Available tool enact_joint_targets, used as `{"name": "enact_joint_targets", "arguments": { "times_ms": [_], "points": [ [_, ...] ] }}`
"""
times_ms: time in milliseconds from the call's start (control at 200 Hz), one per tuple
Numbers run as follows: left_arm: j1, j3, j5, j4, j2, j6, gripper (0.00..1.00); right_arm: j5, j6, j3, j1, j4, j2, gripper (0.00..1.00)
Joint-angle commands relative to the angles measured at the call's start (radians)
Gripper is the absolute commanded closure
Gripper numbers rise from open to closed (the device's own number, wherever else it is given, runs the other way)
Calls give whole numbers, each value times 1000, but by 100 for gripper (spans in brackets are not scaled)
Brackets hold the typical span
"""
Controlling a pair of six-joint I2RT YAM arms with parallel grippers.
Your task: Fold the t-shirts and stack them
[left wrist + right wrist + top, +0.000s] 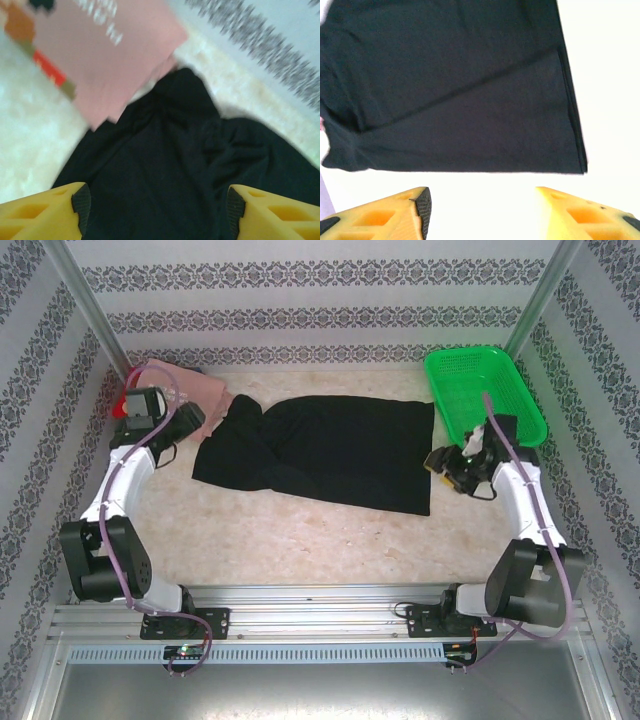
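A black t-shirt [330, 452] lies spread across the middle of the table, partly folded, its left end bunched. The left wrist view shows its wrinkled cloth [170, 165] below my open left gripper [155, 210], which holds nothing. A folded pink t-shirt [185, 388] with printed lettering [105, 55] rests at the back left, just beyond the black one; a bit of red [124, 400] peeks out beside it. My left gripper [190, 422] hovers at the black shirt's left end. My right gripper [440, 462] stands open just off the shirt's right edge [470, 100], over bare table.
A green plastic mesh basket [482, 390] sits at the back right, behind the right arm. Patterned walls close in the table on three sides. Bare tabletop [300, 535] stretches in front of the black shirt.
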Motion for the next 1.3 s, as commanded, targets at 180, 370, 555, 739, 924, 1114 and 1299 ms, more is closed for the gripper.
{"name": "enact_joint_targets", "arguments": {
  "times_ms": [180,370,555,739,924,1114,1299],
  "points": [
    [6,-36,80,-44,145,34,36,6,10,-179,33,14,-3,44],
    [6,17,59,-96,231,96,41,24,6,-225,34,38,11,44],
    [6,39,55,-101,287,132,42,26,13,-257,34,70,23,44],
    [4,82,46,-104,340,135,46,28,20,-260,36,90,39,44],
    [1,103,40,-108,378,126,50,32,26,-253,37,98,58,44],
    [-6,98,22,-160,376,118,55,39,31,-237,43,89,60,44],
    [-5,96,3,-201,382,122,57,43,24,-233,43,79,57,44]
  ]
}}
